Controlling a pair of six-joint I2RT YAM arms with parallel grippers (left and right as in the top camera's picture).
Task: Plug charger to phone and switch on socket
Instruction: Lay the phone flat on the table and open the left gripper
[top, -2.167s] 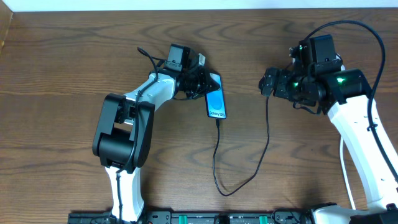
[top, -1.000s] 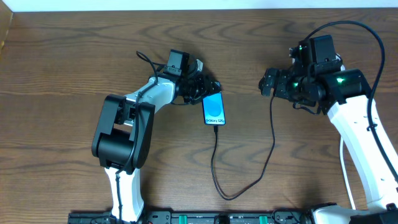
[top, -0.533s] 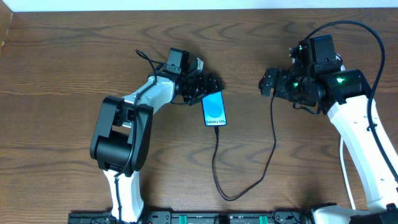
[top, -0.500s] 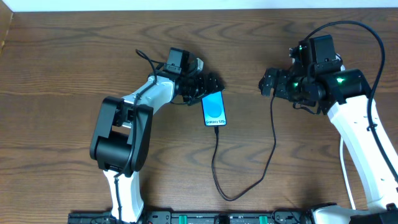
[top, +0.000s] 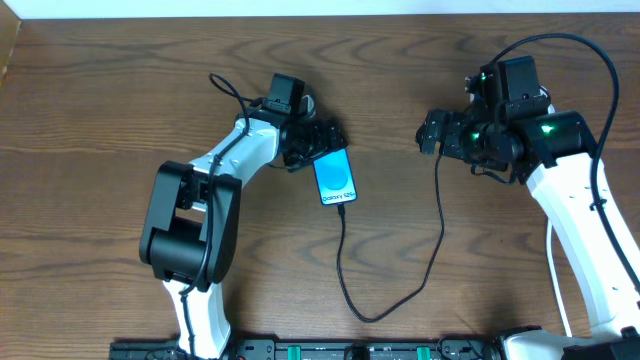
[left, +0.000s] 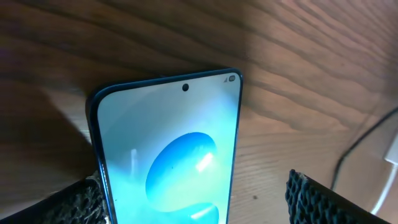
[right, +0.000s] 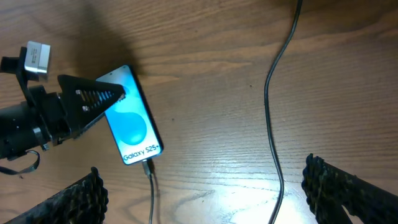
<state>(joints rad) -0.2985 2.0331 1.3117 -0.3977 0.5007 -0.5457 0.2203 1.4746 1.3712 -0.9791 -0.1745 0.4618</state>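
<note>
The phone (top: 335, 178) lies face up on the table with its blue screen lit; it also shows in both wrist views (left: 168, 155) (right: 132, 124). The thin black charger (top: 343, 262) runs from the phone's lower end, loops toward the table front and climbs up under the right arm. Its small plug tip (right: 147, 165) sits in the phone's bottom edge. My left gripper (top: 318, 145) (left: 193, 205) is open around the phone's upper end, one finger against its left edge and the other well apart. My right gripper (top: 432, 140) (right: 208, 196) hangs open above the cable. The socket is out of view.
The wooden table (top: 100, 120) ends at a white wall strip along the back. A small white thing (left: 392, 155) and a dark cable (left: 348, 158) show at the right edge of the left wrist view; what they are cannot be told.
My left gripper's jaws have widened off the phone. The phone has shifted slightly left and tilted. The right arm has stayed still.
</note>
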